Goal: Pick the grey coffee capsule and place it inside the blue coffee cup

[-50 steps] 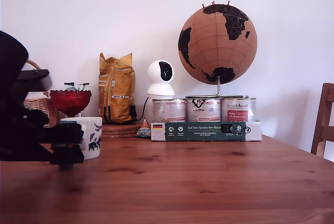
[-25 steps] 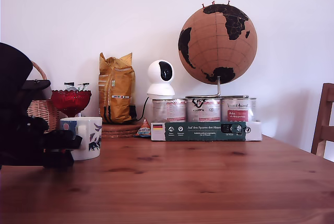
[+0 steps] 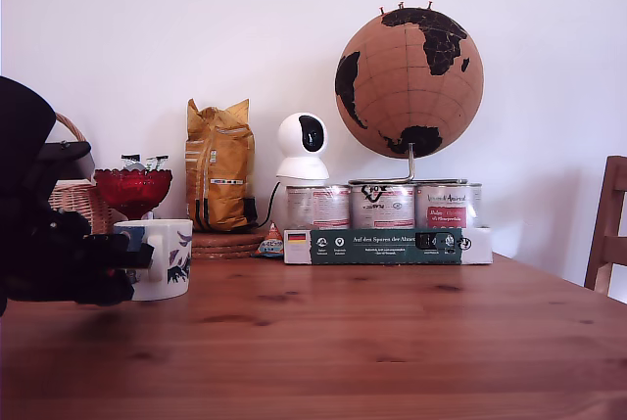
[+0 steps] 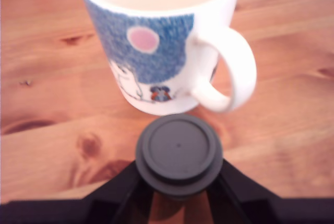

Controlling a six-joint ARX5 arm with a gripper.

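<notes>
The grey capsule [image 4: 179, 153] sits between the claw's [image 4: 179, 195] two black fingers [image 4: 117, 190], gripped there, its round flat face turned toward the wrist camera and its axis upright. It hangs over the wooden table [image 4: 47, 145], just beside the mug [image 4: 162, 41], whose printed side faces the capsule.

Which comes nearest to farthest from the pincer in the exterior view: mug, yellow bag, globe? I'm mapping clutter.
1. Mug, right beside the pincer, exterior view's left.
2. Yellow bag, behind, further right.
3. Globe, far right, atop tins.

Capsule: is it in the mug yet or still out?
Out. The capsule sits between the gripper fingers, in front of the mug; the visible part of the mug's inside looks bare.
</notes>
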